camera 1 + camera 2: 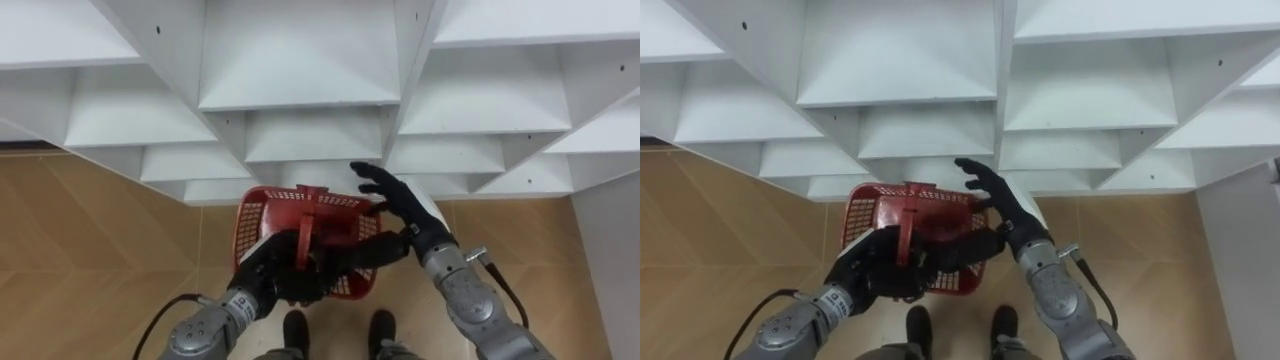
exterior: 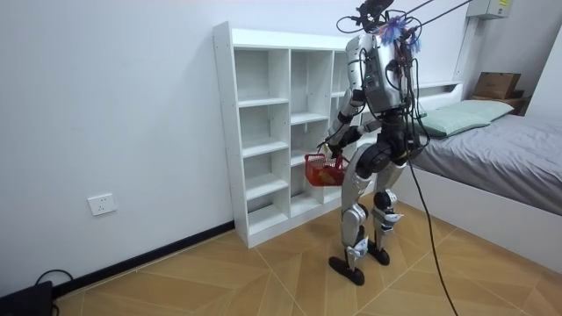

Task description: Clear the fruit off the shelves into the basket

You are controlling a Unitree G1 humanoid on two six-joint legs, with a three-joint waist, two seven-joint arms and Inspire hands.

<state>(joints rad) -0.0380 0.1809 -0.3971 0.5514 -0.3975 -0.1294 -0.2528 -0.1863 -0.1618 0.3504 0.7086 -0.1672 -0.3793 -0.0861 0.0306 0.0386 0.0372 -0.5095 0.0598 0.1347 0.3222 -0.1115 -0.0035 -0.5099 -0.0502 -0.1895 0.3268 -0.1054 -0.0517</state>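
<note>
In front of the white shelf unit [image 1: 300,60], robot stands upright on the wood floor [image 1: 90,230], feet close to the unit's base, head camera looking straight down the shelf fronts. Left hand [image 1: 285,275] is low in the eye view, fingers curled tight round the near end of the handle [image 1: 306,225] of a red basket [image 1: 255,225], carrying it level just in front of the shelves. Basket is a red plastic mesh one, and the handle runs across the top from front to back. Right hand [image 1: 395,200] is above the basket's far right corner, fingers spread and straight, holding nothing, tips reaching toward the shelf edge; cannot tell if it touches the rim. Fruit: none can be made out on the shelf boards in view, and the basket's inside is mostly covered by the handle and both hands, so cannot tell if any lies in it. In the room view the basket [image 2: 323,169] hangs at about hip height, right up against the middle column of the shelf unit [image 2: 263,132]. A bed [image 2: 518,149] stands behind the robot on the room view's right, with a cardboard box [image 2: 496,85] on the ledge by its head. A wall socket [image 2: 103,204] sits low on the wall at the room view's left.
</note>
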